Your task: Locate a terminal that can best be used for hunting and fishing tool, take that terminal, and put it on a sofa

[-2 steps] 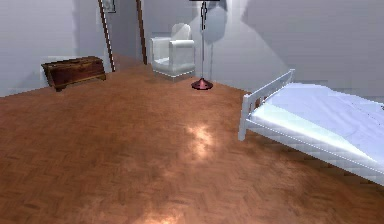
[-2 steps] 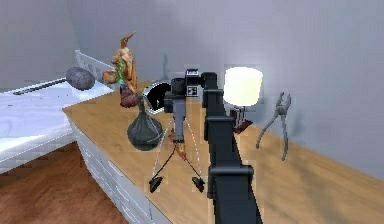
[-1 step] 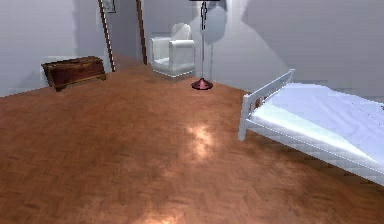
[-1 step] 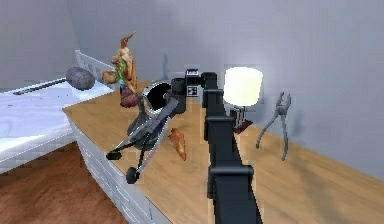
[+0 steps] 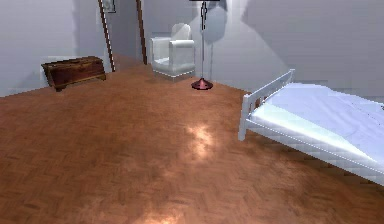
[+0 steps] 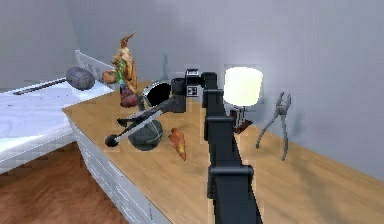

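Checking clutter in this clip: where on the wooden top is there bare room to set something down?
The top is bare from the arm to the pliers, nearer than the lamp, and in the near strip by the orange thing. Crowded: toward the bed, among the figurine, dark bowl and orange thing.

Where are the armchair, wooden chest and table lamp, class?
armchair [image 5: 171, 60], forward view, on its seat.
wooden chest [image 5: 74, 72], forward view, on its front.
table lamp [image 6: 243, 86], arm side view, on its shade.

I see parquet floor [image 5: 140, 150] | grey walls [image 5: 40, 30] | floor lamp [image 5: 203, 84] near bed [image 5: 320, 118] | armchair [image 5: 172, 55] beyond | chest [image 5: 73, 71] farthest from bed
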